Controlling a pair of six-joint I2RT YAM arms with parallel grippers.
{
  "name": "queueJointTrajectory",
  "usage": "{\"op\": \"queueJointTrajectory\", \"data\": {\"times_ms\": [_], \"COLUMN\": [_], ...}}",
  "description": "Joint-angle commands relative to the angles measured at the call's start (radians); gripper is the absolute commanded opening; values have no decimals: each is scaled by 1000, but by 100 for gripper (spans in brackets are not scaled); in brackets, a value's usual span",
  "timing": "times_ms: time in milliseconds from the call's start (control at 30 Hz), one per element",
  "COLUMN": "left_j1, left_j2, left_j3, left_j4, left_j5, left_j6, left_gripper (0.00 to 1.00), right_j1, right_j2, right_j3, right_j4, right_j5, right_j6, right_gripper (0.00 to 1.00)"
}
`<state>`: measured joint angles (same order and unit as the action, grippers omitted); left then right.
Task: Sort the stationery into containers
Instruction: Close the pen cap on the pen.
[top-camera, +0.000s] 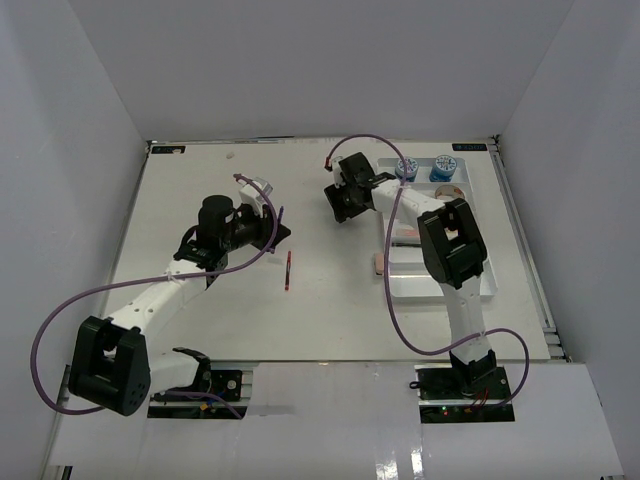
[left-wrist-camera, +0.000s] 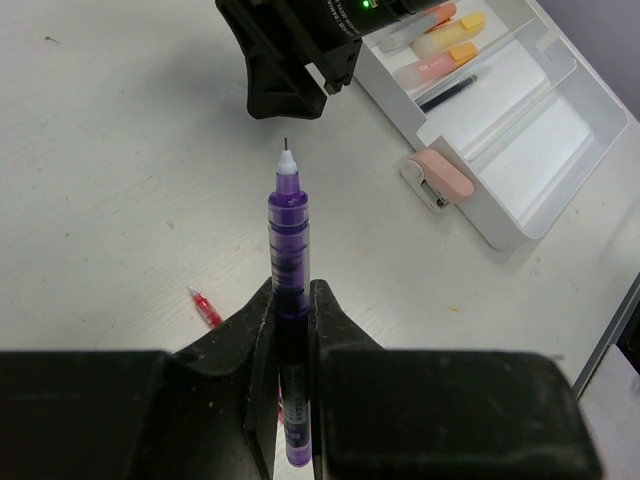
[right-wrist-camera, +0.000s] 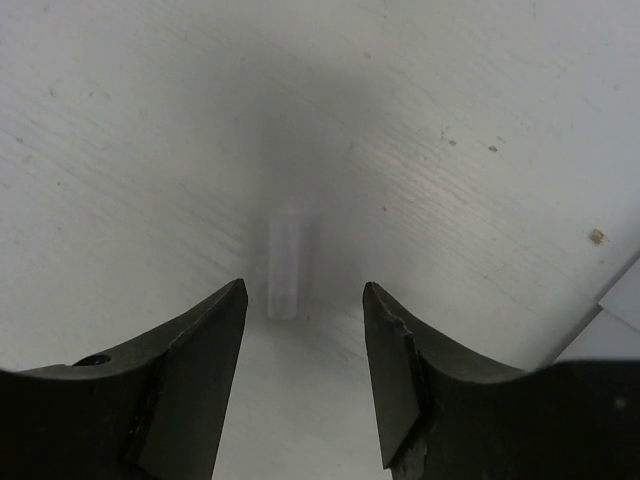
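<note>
left gripper (left-wrist-camera: 290, 310): clamped on purple pen (left-wrist-camera: 287, 225), tip pointing away.
right gripper (right-wrist-camera: 305, 320): jaws spread wide, low over the table (right-wrist-camera: 150, 120).
pale cap (right-wrist-camera: 284, 265): on the table between the right jaws, touching neither.
white tray (left-wrist-camera: 570, 140): right of the pen, pink piece (left-wrist-camera: 442, 175) just beside its wall.

Two round blue tubs (top-camera: 406, 168) (top-camera: 443, 167) stand at the upper right of the top view, inside one white tray (top-camera: 412, 288). Pens total three: one purple pen (left-wrist-camera: 287, 235), one red pen (top-camera: 288, 271), one black pen (left-wrist-camera: 447, 92). Markers (left-wrist-camera: 428, 68) in the tray total three: orange-tipped, yellow, pink. One pink stapler-like piece (left-wrist-camera: 440, 175). One small clear cap (right-wrist-camera: 285, 263)
</note>
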<state>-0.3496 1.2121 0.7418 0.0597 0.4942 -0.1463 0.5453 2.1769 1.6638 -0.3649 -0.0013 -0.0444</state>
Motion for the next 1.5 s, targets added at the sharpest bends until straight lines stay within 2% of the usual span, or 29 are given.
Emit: {"op": "queueJointTrajectory", "data": {"times_ms": [0, 367, 633, 767, 967, 1067, 1233, 1367, 1467], "left_j1": [4, 4, 4, 4, 3, 3, 4, 4, 3], "left_j2": [-5, 0, -6, -9, -19, -32, -69, -121, -155], "left_j3": [8, 8, 10, 8, 4, 1, -18, -48, -80], "left_j4": [3, 8, 12, 12, 23, 32, 63, 115, 182], "left_j5": [6, 27, 40, 52, 76, 95, 130, 176, 233], "left_j6": [13, 4, -1, -4, -6, -9, -18, -36, -70], "left_gripper": [0, 0, 0, 0, 0, 0, 0, 0, 0], "right_j1": [13, 38, 45, 48, 54, 65, 85, 97, 99], "right_j2": [27, 101, 113, 124, 87, 26, -159, -353, -514], "right_j3": [63, 120, 134, 145, 136, 120, 53, -70, -202], "right_j4": [3, 6, -12, -26, -26, -23, 12, 124, 297], "right_j5": [43, 73, 86, 92, 93, 87, 47, -40, -156], "right_j6": [-37, -52, -54, -54, -46, -40, 1, 82, 165], "right_gripper": [56, 47, 44, 39, 22, 13, 8, 8, 8]}}
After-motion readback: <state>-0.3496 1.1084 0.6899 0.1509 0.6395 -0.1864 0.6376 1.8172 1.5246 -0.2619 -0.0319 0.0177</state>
